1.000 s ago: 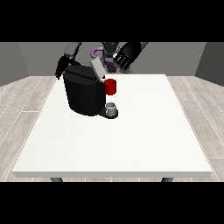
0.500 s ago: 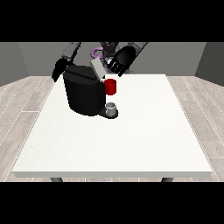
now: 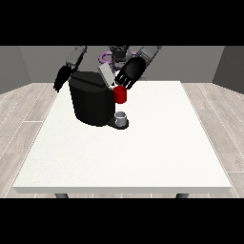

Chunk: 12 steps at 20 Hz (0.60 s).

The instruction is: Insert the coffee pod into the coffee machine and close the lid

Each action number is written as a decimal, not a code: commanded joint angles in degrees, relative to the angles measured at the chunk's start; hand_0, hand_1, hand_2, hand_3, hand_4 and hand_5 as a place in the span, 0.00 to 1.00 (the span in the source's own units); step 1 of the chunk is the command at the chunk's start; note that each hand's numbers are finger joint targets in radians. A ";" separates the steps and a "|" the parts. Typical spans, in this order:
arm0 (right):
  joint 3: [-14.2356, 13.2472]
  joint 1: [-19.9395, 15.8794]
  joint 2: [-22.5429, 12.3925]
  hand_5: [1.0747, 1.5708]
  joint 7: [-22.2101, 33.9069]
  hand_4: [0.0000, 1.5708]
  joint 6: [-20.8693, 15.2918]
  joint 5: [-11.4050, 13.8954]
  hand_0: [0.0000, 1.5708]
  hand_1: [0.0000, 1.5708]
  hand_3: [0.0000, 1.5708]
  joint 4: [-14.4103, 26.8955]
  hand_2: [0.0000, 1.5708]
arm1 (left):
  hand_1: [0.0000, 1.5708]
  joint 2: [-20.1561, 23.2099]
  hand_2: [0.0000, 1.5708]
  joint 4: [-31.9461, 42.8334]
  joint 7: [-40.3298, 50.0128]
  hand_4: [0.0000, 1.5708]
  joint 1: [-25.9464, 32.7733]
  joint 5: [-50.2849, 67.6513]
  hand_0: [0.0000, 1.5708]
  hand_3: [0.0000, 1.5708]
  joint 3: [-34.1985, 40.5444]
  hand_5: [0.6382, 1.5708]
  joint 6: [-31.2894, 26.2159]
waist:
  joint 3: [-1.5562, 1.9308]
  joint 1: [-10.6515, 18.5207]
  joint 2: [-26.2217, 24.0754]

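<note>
The hand at the view's right (image 3: 129, 72) hangs just above the red coffee pod (image 3: 91, 99), its dark fingers pointing down toward the machine's top. Whether they are curled round anything or merely relaxed cannot be told, since the hand hides what is under it. Directly beside this hand, on the machine's top toward the robot, the grey lid (image 3: 106, 74) stands tilted up, so the machine is open.

The hand at the view's left (image 3: 62, 78) hangs on the far side of the machine from the red pod, near the machine's upper edge but apart from it. Its fingers point downward; whether they are spread or curled cannot be made out.

The coffee pod itself can be picked out: it is the red cylinder beside the coffee machine.

The machine is a black, rounded block standing on the white tabletop, toward the robot's edge. At the foot of the machine, below the red pod in the view, a small grey cup (image 3: 121, 117) stands on the machine's dark base plate.
</note>
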 commanded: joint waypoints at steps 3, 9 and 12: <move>-0.80 -1.14 -0.62 1.00 -0.57 0.00 -0.60 0.31 0.00 0.00 0.00 1.12 0.00 | 0.79 -0.45 0.82 0.66 -0.87 0.27 -0.64 -0.16 0.79 0.78 -0.13 1.00 -0.61 | 0.01 1.05 0.84; 1.69 0.04 1.35 1.00 -1.11 0.00 -0.90 1.22 0.00 0.00 0.00 -0.83 0.00 | 0.76 1.49 0.80 2.11 -2.82 0.27 -0.98 -0.88 0.76 0.76 0.21 1.00 -0.10 | 0.00 -0.71 1.71; 0.25 -1.26 0.44 1.00 -1.64 0.00 -1.03 0.76 0.00 0.00 0.00 0.57 0.00 | 0.74 2.96 0.79 2.37 -1.76 0.26 -3.86 -0.44 0.74 0.76 0.97 1.00 -2.39 | 0.01 -0.50 2.30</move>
